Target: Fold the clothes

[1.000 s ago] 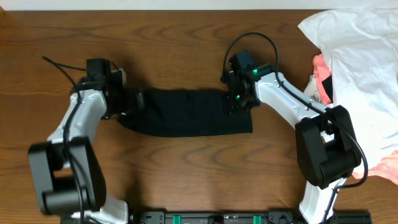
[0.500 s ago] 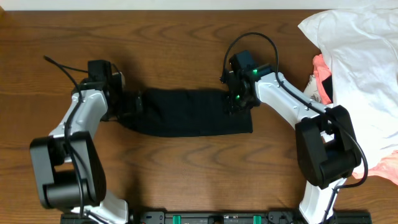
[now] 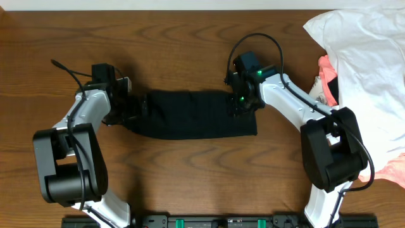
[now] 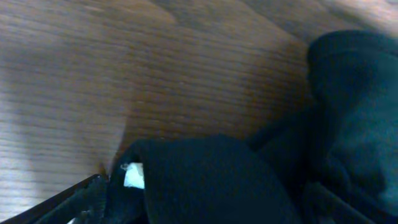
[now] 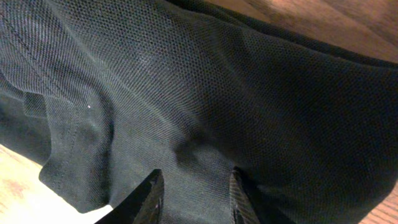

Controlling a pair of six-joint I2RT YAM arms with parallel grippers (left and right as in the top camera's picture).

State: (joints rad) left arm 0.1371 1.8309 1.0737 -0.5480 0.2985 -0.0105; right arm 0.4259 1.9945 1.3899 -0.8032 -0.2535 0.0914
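Overhead — the clothes [image 3: 190,115] lie in a black strip; left gripper [image 3: 135,107] gapes wide at 1 end, right gripper [image 3: 239,106] rests part open on the other.

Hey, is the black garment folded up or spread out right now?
Folded: the black garment lies as a narrow band on the table, with its left end bunched.

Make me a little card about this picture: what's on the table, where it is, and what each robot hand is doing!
clothes: black garment, a long flat strip across the middle of the table
left gripper: open, at the strip's left end
right gripper: fingers partly apart, pressed onto the right end; grip unclear
other clothes: white garment and coral-pink garment, piled at the right edge
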